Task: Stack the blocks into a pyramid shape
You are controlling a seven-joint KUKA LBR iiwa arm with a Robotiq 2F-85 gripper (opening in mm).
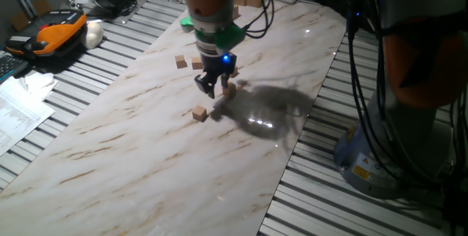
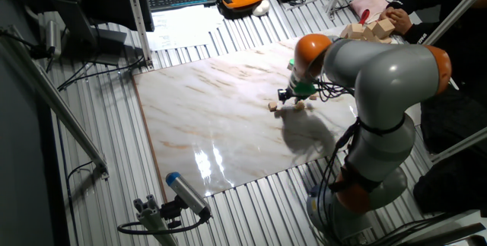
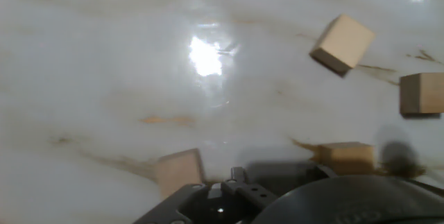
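Note:
Several small tan wooden blocks lie scattered, unstacked, on the marble board (image 1: 131,148). In one fixed view, two blocks (image 1: 180,61) (image 1: 197,64) sit behind my gripper (image 1: 210,88), one block (image 1: 199,114) in front of it, and another block (image 1: 229,88) just to its right. My gripper hovers low over the board, fingers apart, with nothing between them. In the hand view a tilted block (image 3: 342,44) lies upper right, one block (image 3: 421,93) at the right edge, and two blocks (image 3: 345,158) (image 3: 179,173) close to the hand's dark body. The other fixed view shows my gripper (image 2: 288,96) beside a block (image 2: 273,107).
A pile of larger pale wooden blocks (image 2: 369,29) sits beyond the board's far corner. An orange device (image 1: 55,31) and papers (image 1: 18,108) lie on the slatted table at the left. The arm's base (image 1: 369,159) and cables stand off the board's right edge.

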